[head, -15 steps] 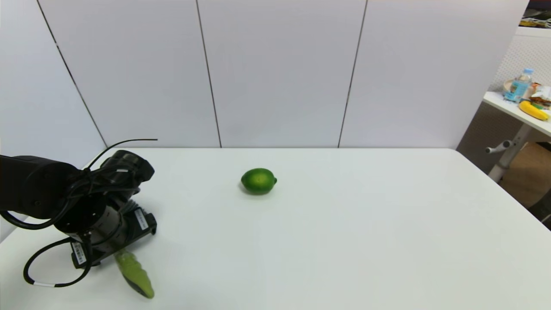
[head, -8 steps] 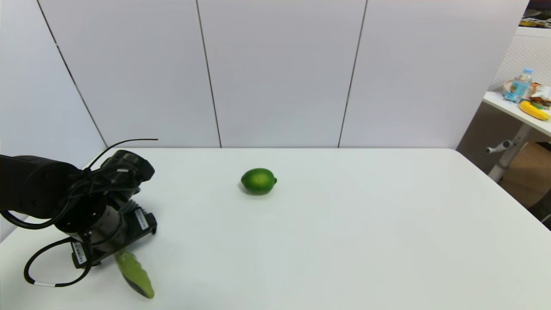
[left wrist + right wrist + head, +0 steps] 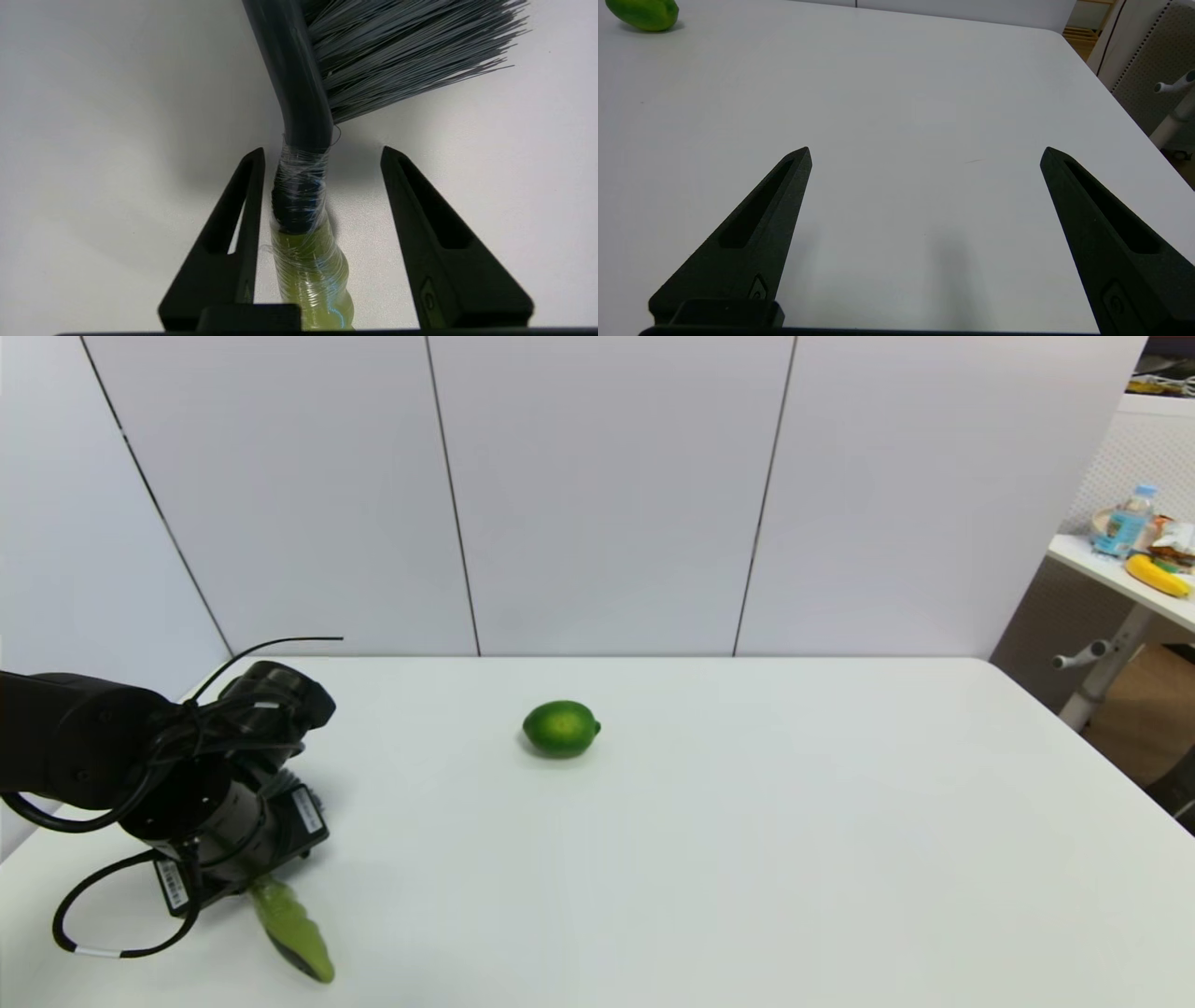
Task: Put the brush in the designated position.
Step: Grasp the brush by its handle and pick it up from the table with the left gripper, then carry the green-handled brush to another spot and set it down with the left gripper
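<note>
Lime-green and dark grey, the brush [image 3: 299, 154] lies flat on the white table [image 3: 747, 859] near its front left corner, handle end toward the front edge. The left gripper [image 3: 322, 154] is lowered over it, fingers apart and straddling the neck where grey head meets green handle; one finger [image 3: 243, 205] is touching or nearly touching the neck, the other stands clear, so nothing is gripped yet. Clear film is wrapped round that joint. A lime [image 3: 560, 728] sits well apart, toward the middle of the table. The right gripper [image 3: 924, 154] hovers wide open above bare table near the right side. Risk, as a judgement: closing off-centre could push the neck sideways or let the slick film slip, and the brush might twist when lifted.
</note>
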{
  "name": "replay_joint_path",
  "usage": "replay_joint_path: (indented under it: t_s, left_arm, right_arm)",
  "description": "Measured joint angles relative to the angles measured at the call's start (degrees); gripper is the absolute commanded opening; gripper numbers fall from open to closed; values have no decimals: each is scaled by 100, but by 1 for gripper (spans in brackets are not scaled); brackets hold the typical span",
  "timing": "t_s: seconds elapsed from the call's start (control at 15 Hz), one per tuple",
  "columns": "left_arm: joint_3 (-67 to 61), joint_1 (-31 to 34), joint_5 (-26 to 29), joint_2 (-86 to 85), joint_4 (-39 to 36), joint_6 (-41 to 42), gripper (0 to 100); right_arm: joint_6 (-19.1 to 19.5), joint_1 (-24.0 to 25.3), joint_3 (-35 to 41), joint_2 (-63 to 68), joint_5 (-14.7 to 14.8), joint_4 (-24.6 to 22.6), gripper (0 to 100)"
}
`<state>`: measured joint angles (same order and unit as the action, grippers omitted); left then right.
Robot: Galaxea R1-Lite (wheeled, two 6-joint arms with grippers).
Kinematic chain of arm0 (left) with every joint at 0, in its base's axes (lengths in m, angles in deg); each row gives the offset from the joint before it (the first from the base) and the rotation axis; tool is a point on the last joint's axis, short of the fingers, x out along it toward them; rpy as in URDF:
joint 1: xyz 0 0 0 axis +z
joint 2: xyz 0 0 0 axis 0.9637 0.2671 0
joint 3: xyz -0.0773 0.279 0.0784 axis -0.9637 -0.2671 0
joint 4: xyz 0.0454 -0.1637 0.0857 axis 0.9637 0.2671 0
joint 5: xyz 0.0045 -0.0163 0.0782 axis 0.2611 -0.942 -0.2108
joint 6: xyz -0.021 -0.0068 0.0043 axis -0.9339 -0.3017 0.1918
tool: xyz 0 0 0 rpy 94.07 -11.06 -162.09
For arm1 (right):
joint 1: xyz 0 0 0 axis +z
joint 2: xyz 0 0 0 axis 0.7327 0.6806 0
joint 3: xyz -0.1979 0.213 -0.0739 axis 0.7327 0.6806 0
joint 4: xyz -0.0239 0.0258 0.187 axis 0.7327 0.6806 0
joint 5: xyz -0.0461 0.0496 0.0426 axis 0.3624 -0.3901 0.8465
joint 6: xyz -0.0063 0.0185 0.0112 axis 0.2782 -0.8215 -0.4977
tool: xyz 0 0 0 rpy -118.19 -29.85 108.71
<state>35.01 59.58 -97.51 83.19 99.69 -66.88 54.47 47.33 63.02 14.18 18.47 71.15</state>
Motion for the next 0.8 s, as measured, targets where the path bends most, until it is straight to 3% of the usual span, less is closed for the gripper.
replay_joint_path:
  t_s: [0.8]
  left_arm:
    - [282,9,-44,-132,-5,251,0]
  right_arm:
    - [0,0,0,0,2,2,100]
